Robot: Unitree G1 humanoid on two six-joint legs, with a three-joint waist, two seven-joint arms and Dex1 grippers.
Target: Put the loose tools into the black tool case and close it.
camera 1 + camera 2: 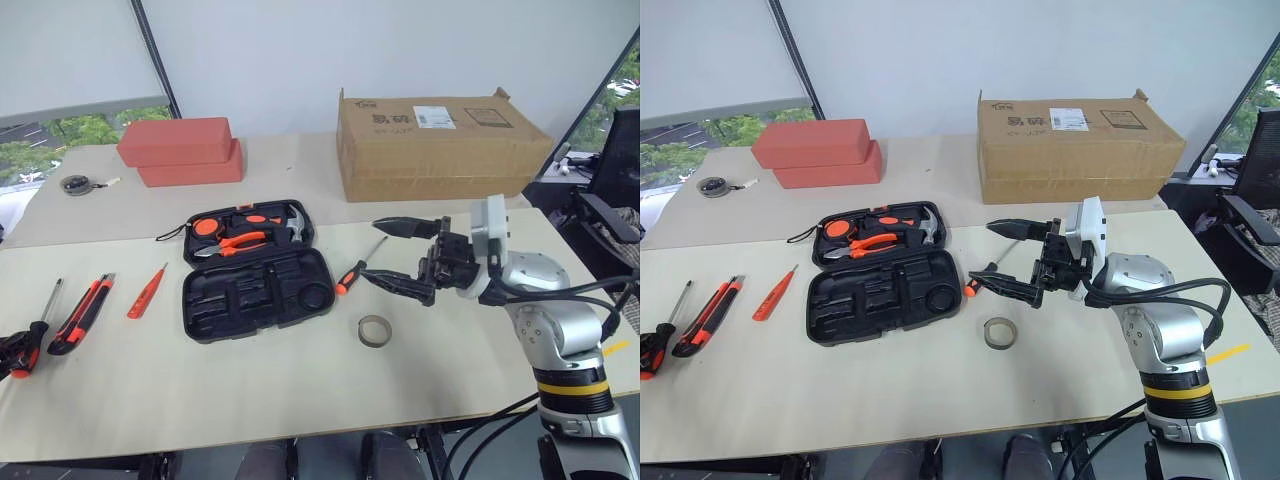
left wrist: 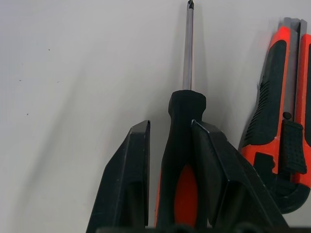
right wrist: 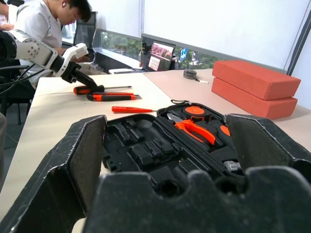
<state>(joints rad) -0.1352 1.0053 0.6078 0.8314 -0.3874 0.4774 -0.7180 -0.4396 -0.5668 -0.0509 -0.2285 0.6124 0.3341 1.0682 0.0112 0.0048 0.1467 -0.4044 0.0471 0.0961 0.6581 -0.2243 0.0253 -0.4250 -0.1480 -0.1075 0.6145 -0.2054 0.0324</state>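
The black tool case (image 1: pixel 250 295) lies open mid-table, with pliers, a hammer and a tape measure in its far half. At the far left my left gripper (image 2: pixel 172 127) is partly open at the black-and-orange handle of a screwdriver (image 2: pixel 188 58) that lies on the table. Beside it lie an orange-black utility knife (image 1: pixel 80 313) and a thin orange tester screwdriver (image 1: pixel 147 290). My right gripper (image 1: pixel 373 252) hovers open, pointing left, just right of the case. Another screwdriver (image 1: pixel 352 273) rests on the table under its fingers.
A roll of tape (image 1: pixel 374 330) lies in front of the right gripper. Two red bricks (image 1: pixel 180 150), a cardboard box (image 1: pixel 440 145) and a small round tape measure (image 1: pixel 75 184) stand on the far table. A person (image 3: pixel 43 19) sits beyond the table's left end.
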